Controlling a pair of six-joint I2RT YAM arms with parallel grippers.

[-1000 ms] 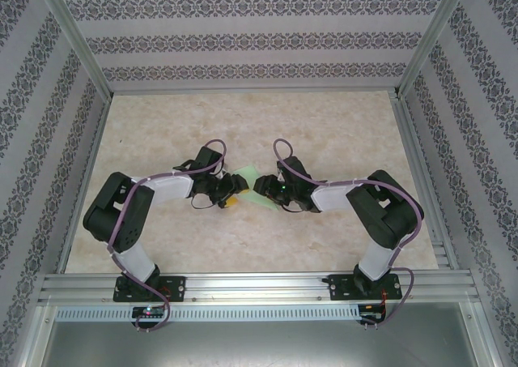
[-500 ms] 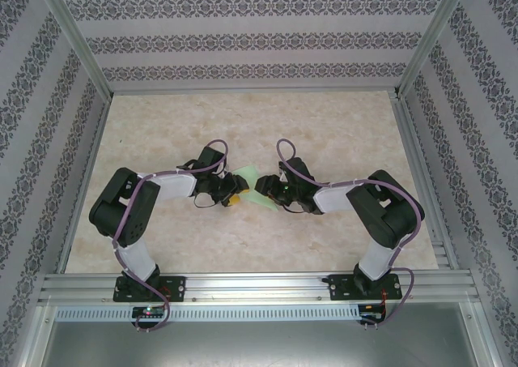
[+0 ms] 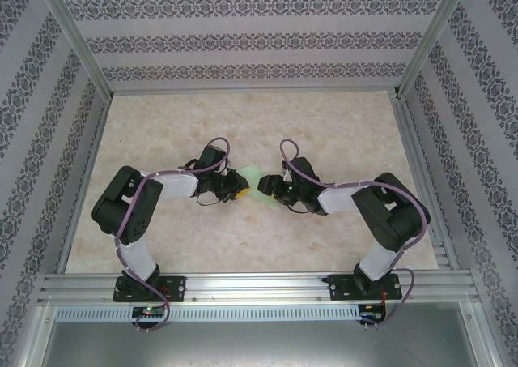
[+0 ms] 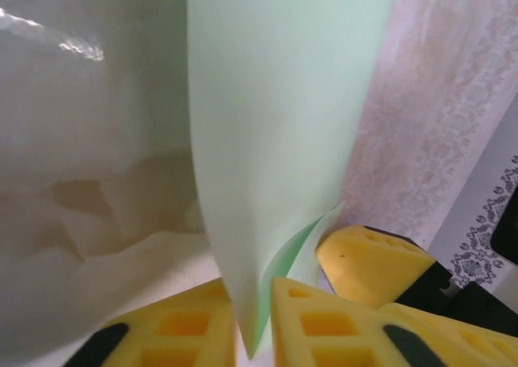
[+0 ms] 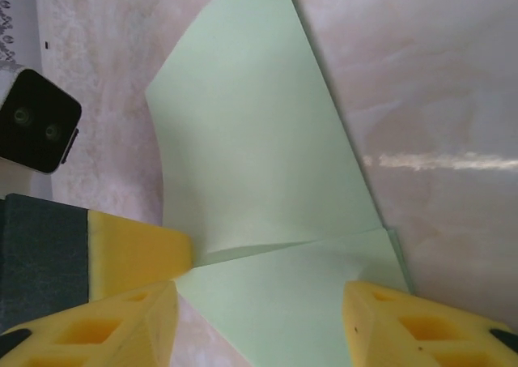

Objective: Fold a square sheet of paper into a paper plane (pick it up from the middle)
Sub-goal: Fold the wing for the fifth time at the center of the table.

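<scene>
The folded pale green sheet of paper [image 3: 252, 175] sits at the table's middle, between the two grippers. In the left wrist view the paper [image 4: 275, 100] stands up as a folded wedge. Its lower edge is pinched between the yellow fingers of my left gripper [image 4: 252, 326], which is shut on it. My right gripper [image 5: 259, 326] is open, its yellow fingers [image 5: 429, 326] wide apart over the paper's lower flap [image 5: 283, 302]. A crease runs across the paper [image 5: 251, 156] there. In the top view the left gripper [image 3: 237, 190] and right gripper [image 3: 263, 187] nearly meet.
A yellow finger of the right gripper [image 4: 372, 262] sits close beside the left fingers. A yellow and dark green finger of the left gripper [image 5: 121, 249] touches the paper's left edge. The marble table [image 3: 324, 124] is ringed by aluminium rails [image 3: 243, 286] and patterned walls.
The left jaws have closed onto the paper's edge. The right jaws have opened a little wider. Both wrists have edged slightly to the right.
</scene>
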